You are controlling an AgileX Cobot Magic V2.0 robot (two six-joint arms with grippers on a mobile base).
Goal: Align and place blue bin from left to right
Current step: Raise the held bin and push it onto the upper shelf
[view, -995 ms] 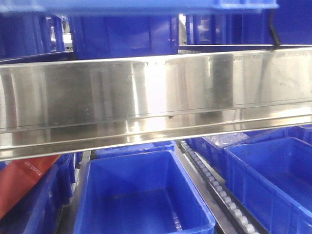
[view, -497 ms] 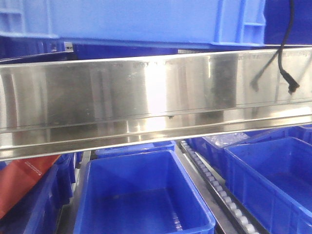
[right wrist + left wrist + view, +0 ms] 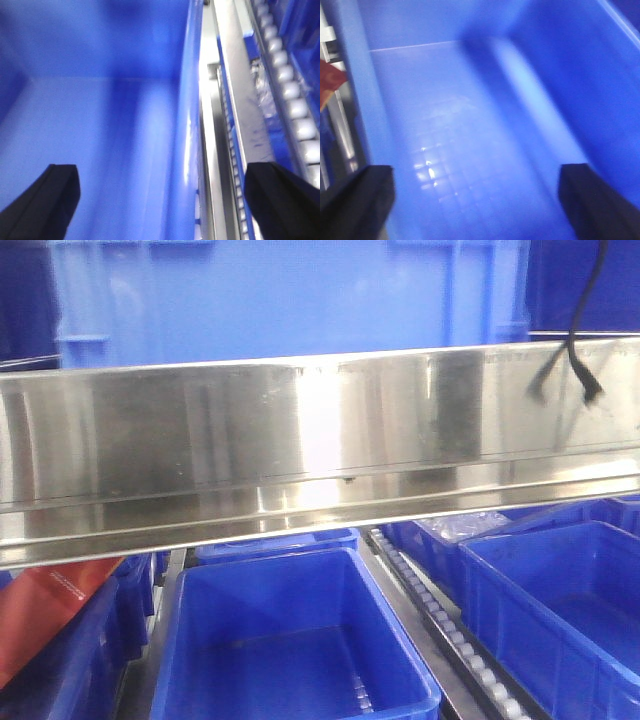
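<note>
Steel shelf rail (image 3: 320,445) spans whole width, mid-height, reflective. Below, near centre: open dark-blue bin (image 3: 295,645). Roller track (image 3: 455,635) just right of it, second open bin (image 3: 560,615) beyond. Red object (image 3: 50,605) near left. Black cable (image 3: 580,345) hangs far right.

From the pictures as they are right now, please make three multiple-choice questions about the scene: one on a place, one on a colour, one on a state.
1. Where is the blue bin in the front view?
A. Above the steel rail
B. Under the roller track
C. On the red bag

2. What colour is the thing at the lower left edge of the front view?
A. Green
B. Red
C. Yellow

3. How does the left tool stand?
A. Shut flat
B. Open
C. Out of view

Answers:
1 A, it rises behind the steel rail.
2 B, the red bag lies there.
3 B, its fingers stand wide apart.
</note>
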